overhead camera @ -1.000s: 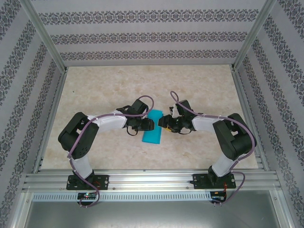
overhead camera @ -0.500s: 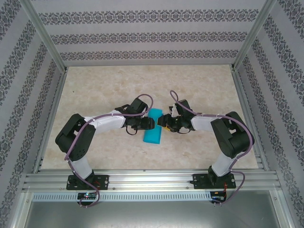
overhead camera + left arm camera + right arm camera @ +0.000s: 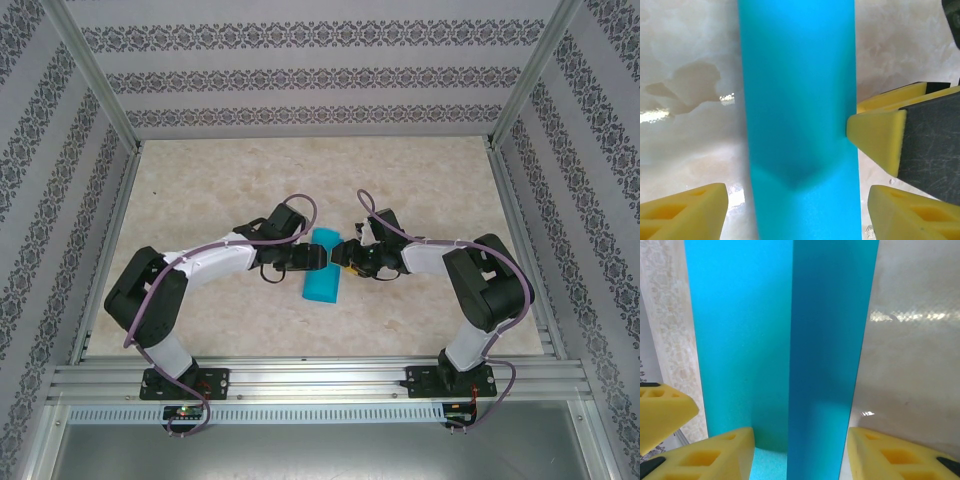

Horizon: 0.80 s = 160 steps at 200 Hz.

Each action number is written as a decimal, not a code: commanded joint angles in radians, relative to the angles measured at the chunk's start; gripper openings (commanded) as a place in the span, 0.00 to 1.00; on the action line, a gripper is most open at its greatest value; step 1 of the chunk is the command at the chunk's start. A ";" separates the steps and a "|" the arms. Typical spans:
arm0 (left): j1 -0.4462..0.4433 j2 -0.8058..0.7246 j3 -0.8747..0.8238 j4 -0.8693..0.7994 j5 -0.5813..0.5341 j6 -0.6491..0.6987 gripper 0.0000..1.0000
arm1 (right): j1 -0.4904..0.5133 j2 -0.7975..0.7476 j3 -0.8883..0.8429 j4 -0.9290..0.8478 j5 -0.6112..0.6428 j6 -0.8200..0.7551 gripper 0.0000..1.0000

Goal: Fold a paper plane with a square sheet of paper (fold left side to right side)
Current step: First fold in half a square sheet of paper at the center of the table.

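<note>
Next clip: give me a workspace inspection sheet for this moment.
Surface: tabletop, pale, marbled, glossy.
Job's things: teal paper, folded into a narrow strip, lying flat at centre.
Clutter: nothing seen.
Grippers: left gripper open, straddling the strip; right gripper open, straddling it from the opposite side, one finger at its edge.
Cables: purple cables run along both arms, clear of the paper.
Surroundings: patterned walls, aluminium frame.

The folded teal paper (image 3: 800,100) looks matt and smooth, the marbled table (image 3: 685,60) glossy, the pads (image 3: 685,210) smooth yellow with hollow cut-outs.
</note>
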 commanded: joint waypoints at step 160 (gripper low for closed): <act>0.051 0.139 -0.002 0.118 0.132 0.041 0.69 | 0.018 -0.009 0.043 -0.031 0.006 -0.029 0.53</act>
